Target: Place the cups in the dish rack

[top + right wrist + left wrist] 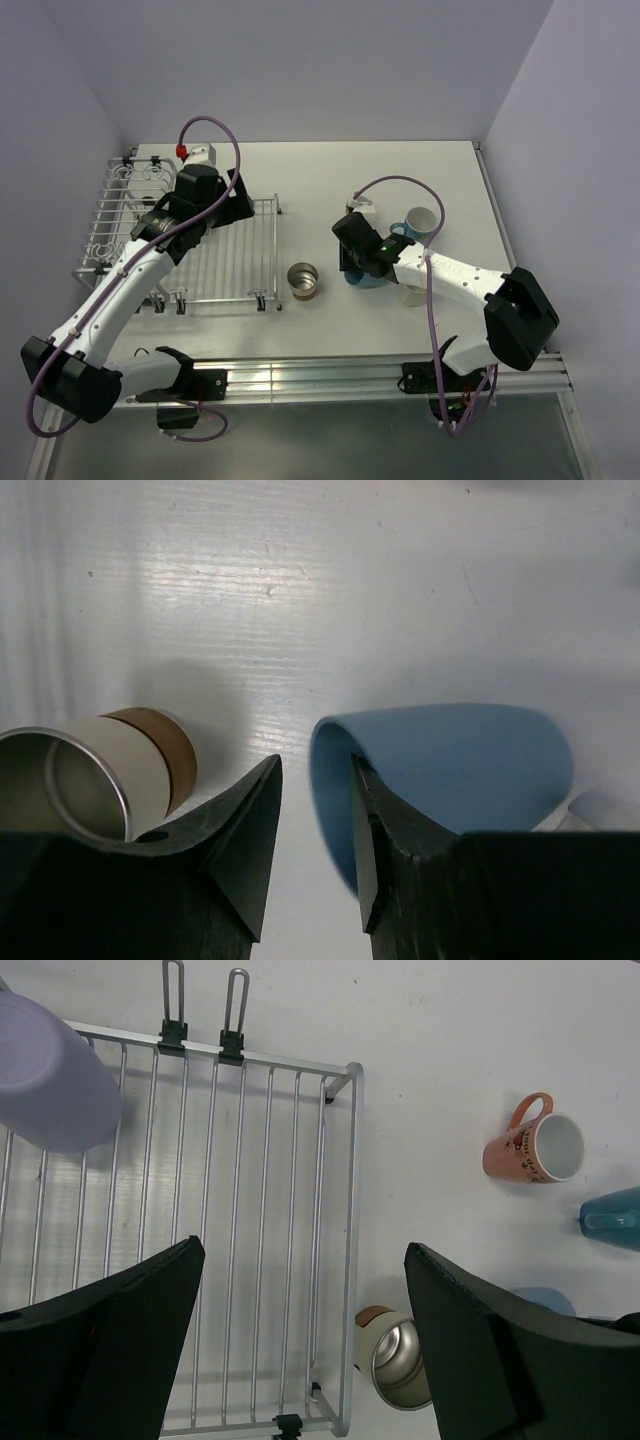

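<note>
The silver wire dish rack (215, 262) lies at the left and also shows in the left wrist view (250, 1210). A lavender cup (50, 1070) stands in it. My left gripper (243, 203) is open and empty above the rack's right edge (305, 1247). A steel cup (304, 281) stands upright beside the rack (400, 1355). My right gripper (350, 262) is open, its jaws astride the rim of a mid-blue cup (450, 770) lying on its side, one finger inside the mouth. A salmon-pink mug (520, 1150) and a light blue mug with white inside (420, 225) stand behind.
A cream-white cup (412, 295) sits partly hidden under the right arm. The steel cup (90, 780) stands just left of my right gripper's fingers. The walls close the table at the back and sides. An aluminium rail (330, 372) runs along the near edge.
</note>
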You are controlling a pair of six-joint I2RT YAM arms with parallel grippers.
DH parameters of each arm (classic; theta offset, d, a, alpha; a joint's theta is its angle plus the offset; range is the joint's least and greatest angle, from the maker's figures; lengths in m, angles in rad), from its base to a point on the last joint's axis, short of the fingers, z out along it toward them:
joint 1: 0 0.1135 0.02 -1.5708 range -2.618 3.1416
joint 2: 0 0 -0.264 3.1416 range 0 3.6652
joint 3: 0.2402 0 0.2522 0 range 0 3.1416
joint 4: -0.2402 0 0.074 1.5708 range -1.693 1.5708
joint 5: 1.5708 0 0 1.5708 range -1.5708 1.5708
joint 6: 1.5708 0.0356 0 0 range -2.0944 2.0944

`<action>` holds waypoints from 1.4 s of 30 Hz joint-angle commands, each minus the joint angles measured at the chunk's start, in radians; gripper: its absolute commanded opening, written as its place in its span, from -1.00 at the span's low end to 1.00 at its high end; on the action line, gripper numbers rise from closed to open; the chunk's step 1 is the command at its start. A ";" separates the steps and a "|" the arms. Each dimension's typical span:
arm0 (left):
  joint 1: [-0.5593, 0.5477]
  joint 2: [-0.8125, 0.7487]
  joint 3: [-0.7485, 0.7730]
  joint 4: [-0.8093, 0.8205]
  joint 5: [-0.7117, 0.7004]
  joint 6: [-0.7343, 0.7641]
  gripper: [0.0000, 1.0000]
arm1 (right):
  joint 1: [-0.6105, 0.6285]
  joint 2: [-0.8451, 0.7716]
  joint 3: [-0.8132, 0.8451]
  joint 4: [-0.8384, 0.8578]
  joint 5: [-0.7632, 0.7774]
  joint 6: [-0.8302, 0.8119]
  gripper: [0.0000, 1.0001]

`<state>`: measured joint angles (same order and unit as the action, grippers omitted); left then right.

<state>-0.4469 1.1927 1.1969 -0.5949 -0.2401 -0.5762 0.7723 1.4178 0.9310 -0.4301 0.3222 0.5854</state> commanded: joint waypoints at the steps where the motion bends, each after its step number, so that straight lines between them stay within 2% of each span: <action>1: -0.004 -0.024 0.006 0.029 0.009 0.018 0.78 | 0.010 -0.010 0.046 -0.019 0.061 -0.001 -0.17; 14: -0.004 -0.021 0.006 0.035 0.016 0.019 0.78 | 0.010 -0.029 0.078 -0.090 0.123 -0.002 -0.14; 20: -0.003 -0.022 -0.005 0.044 0.022 0.016 0.78 | 0.035 -0.048 0.103 -0.146 0.207 0.002 -0.15; 25: -0.003 -0.025 -0.010 0.044 0.024 0.019 0.78 | 0.056 0.001 0.121 -0.203 0.320 0.005 -0.15; 29: -0.004 -0.031 -0.013 0.044 0.021 0.024 0.78 | 0.059 0.013 0.086 -0.185 0.327 -0.016 -0.15; 34: -0.004 -0.033 -0.017 0.046 0.024 0.026 0.78 | 0.059 -0.017 0.051 -0.155 0.285 -0.012 -0.13; 42: -0.003 -0.033 -0.030 0.055 0.030 0.022 0.78 | 0.061 -0.095 -0.027 -0.047 0.091 0.048 -0.05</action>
<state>-0.4469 1.1912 1.1774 -0.5819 -0.2253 -0.5648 0.8253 1.3773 0.9295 -0.5560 0.4866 0.5907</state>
